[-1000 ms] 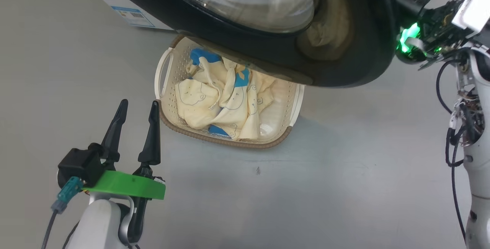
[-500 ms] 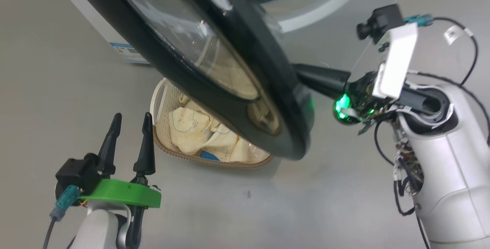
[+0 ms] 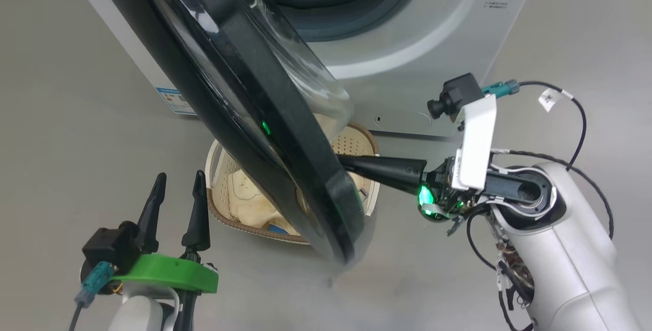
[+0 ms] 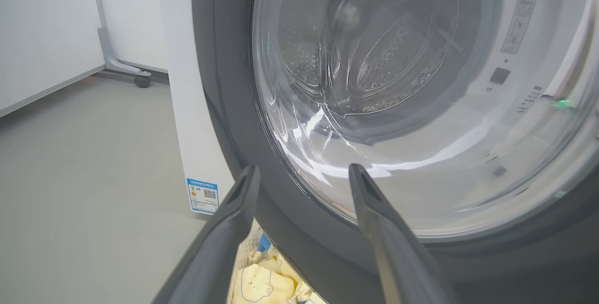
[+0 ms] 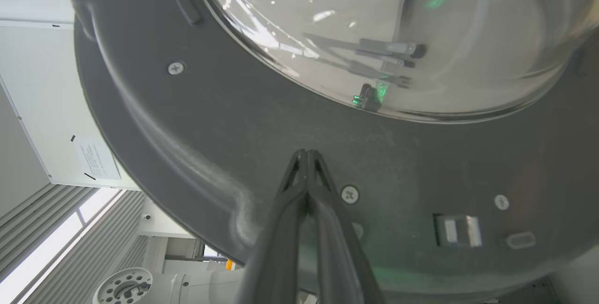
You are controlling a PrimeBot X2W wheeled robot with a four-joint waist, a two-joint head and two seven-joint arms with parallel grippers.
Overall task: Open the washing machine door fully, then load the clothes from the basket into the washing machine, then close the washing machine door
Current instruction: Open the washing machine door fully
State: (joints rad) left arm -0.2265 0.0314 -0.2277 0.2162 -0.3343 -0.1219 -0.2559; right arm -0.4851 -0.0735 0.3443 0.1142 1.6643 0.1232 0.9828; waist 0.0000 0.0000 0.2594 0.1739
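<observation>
- Head view shows you the washing machine door (image 3: 285,132) standing part-way open. It is swung out from the washing machine (image 3: 407,66) and seen nearly edge-on, with its lower part above the basket (image 3: 356,143).
- Your right tool (image 5: 306,153) has its two fingers pressed together with nothing between them. In the right wrist view their tips sit against the door's dark inner rim, just below the glass bowl (image 5: 374,23) and near a screw (image 5: 349,194).
- Your left tool (image 3: 180,175) stands well spread and holds nothing. It hovers above the floor (image 3: 76,132) just left of the basket, fingers pointing toward the door's outer face.
- The basket sits on the floor in front of the machine, and the clothes (image 3: 247,196) lie inside it, partly hidden by the door.
- Through the glass, in the left wrist view, you can see the steel drum (image 4: 374,56). A blue label (image 4: 203,196) sits low on the machine's side.
</observation>
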